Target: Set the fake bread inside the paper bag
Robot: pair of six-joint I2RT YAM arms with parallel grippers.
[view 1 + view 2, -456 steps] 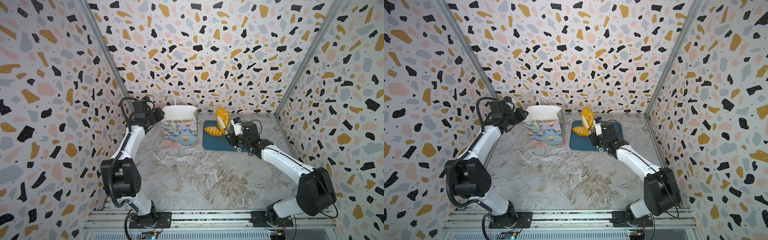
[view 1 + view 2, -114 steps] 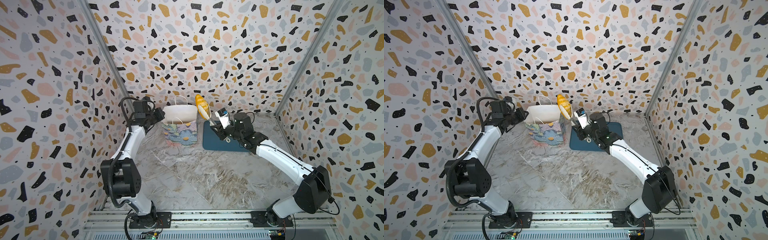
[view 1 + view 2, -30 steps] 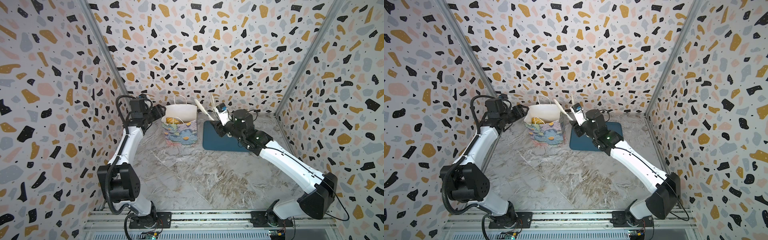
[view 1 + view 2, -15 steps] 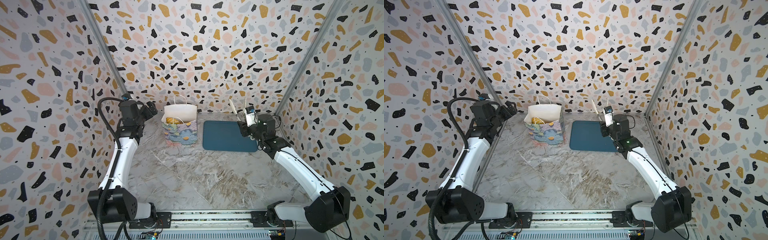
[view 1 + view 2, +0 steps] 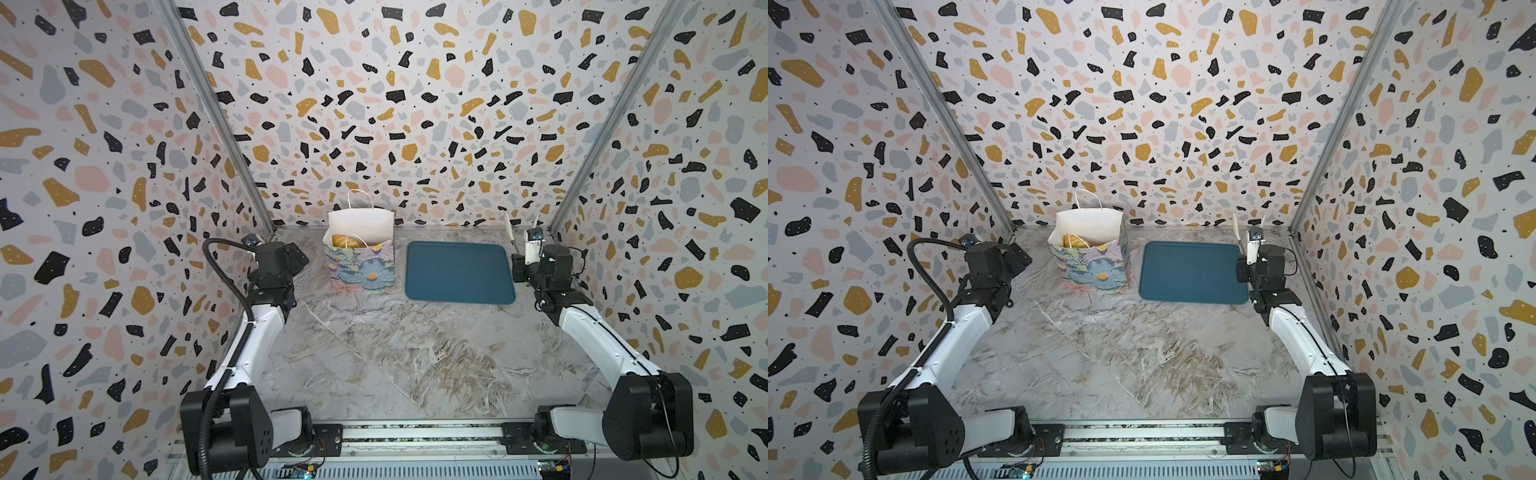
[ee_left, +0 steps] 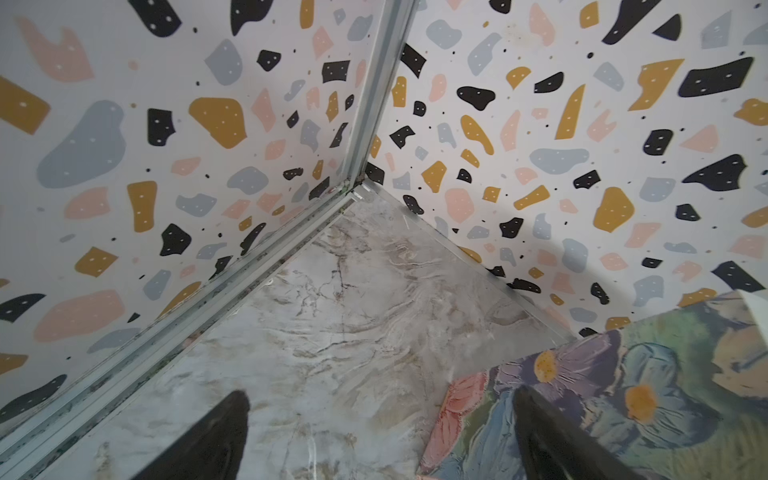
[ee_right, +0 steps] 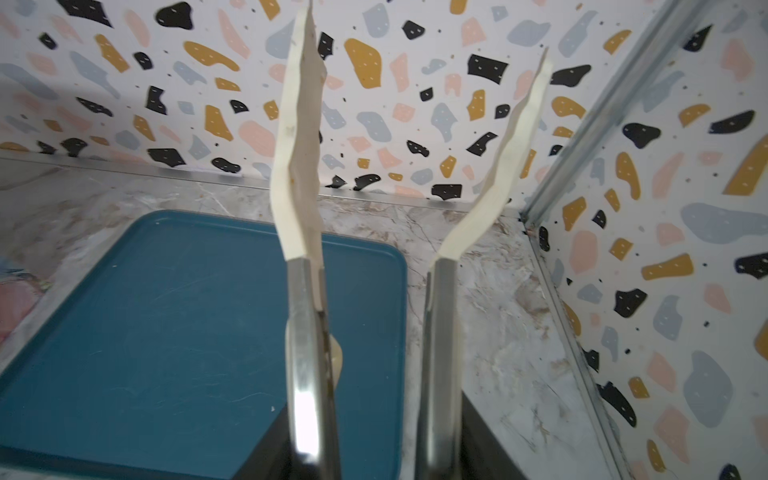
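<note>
The paper bag (image 5: 359, 266) (image 5: 1096, 266) stands upright near the back wall, flowered outside and white inside. One golden fake bread (image 5: 344, 241) (image 5: 1075, 241) shows inside it. My left gripper (image 5: 301, 255) (image 6: 380, 397) hangs open and empty just left of the bag, apart from it; the bag's flowered side (image 6: 623, 395) lies past one fingertip. My right gripper (image 5: 523, 259) (image 7: 374, 457) is shut on metal tongs (image 7: 299, 199). Their cream tips point up and stand apart with nothing between them, near the back right corner.
A flat dark-teal tray (image 5: 457, 272) (image 5: 1192, 272) (image 7: 166, 332) lies right of the bag with nothing on it. Patterned walls close in at the back and on both sides. Both arms stand close to the side walls.
My left gripper has opened fully and drawn back left, away from the bag. My right arm has carried the empty tongs from beside the bag to the back right corner.
</note>
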